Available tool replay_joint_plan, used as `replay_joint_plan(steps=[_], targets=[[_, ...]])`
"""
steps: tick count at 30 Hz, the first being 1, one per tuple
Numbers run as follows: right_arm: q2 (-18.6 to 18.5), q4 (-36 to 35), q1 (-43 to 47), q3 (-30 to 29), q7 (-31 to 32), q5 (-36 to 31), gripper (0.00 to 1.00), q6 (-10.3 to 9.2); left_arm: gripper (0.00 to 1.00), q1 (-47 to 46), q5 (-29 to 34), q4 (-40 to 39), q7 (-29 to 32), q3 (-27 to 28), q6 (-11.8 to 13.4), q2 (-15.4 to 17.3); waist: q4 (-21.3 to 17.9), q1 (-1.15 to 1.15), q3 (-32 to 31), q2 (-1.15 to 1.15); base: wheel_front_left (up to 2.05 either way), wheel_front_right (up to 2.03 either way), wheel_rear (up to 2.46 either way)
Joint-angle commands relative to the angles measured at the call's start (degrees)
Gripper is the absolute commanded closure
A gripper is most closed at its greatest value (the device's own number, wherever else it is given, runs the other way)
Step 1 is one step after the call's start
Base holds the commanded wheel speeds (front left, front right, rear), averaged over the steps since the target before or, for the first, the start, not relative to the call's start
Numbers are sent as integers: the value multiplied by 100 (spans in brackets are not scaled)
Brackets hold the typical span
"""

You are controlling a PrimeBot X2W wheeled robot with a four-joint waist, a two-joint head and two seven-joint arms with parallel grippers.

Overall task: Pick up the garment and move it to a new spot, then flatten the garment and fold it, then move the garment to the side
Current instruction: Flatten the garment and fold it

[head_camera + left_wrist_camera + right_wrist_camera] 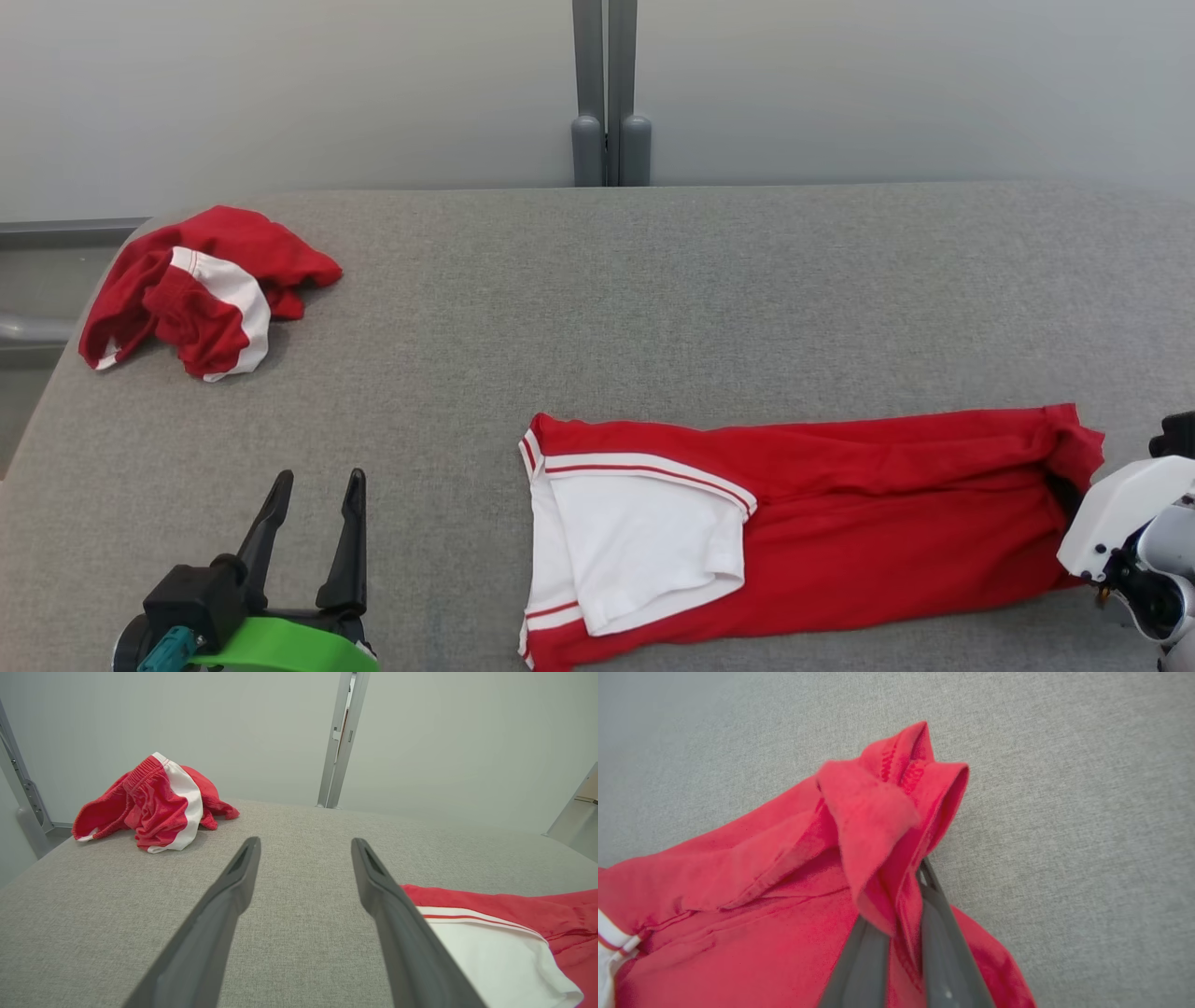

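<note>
Garment (840,523) lies flat and part-folded at the near R side of the tabletop (653,299) — white panel at its L end; R gripper (901,914) has its fingers clenched on the bunched red R end; L gripper (317,481) sits released, fingers spread over bare tabletop — apart from the garment; crumpled red-white shorts (201,289) at far L corner.
</note>
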Motion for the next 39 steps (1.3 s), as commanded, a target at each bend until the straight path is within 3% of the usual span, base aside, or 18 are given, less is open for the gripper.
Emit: replay_joint_plan(steps=[1, 4, 10, 17, 23, 30, 39], targets=[[-79, -8, -129, -4, -75, -53, 100, 0, 0, 64, 2, -8, -14, 33, 2, -3, -60, 0, -33, 0, 0, 0, 0], [-156, -133, -132, 38, -147, -157, 100, 0, 0, 91, 15, -16, -14, 36, -12, -15, -111, 0, -69, 0, 0, 0, 0], [45, -934, 57, 186, -230, -240, 100, 1, 0, 120, 57, -22, -14, 37, -23, -32, -94, 0, -138, 0, 0, 0, 0], [488, -2329, 500, 397, 35, -120, 100, 1, 0, 160, 102, 83, -13, -11, -25, -41, 224, 0, -230, 0, 0, 0, 0], [1047, -2969, 732, 681, 290, -234, 100, 1, 0, 92, 117, 124, 19, -67, -38, 2, 671, 0, -257, 0, 0, 0, 0], [1728, -2469, 591, 855, 210, -328, 100, 1, 0, -72, 138, 182, 118, -192, -75, 22, 1273, 0, -226, 0, 0, 0, 0], [2037, -1531, 182, 992, -120, -340, 100, 2, 0, -157, 129, 249, 156, -263, -84, 75, 1683, 0, -173, 0, 0, 0, 0]])
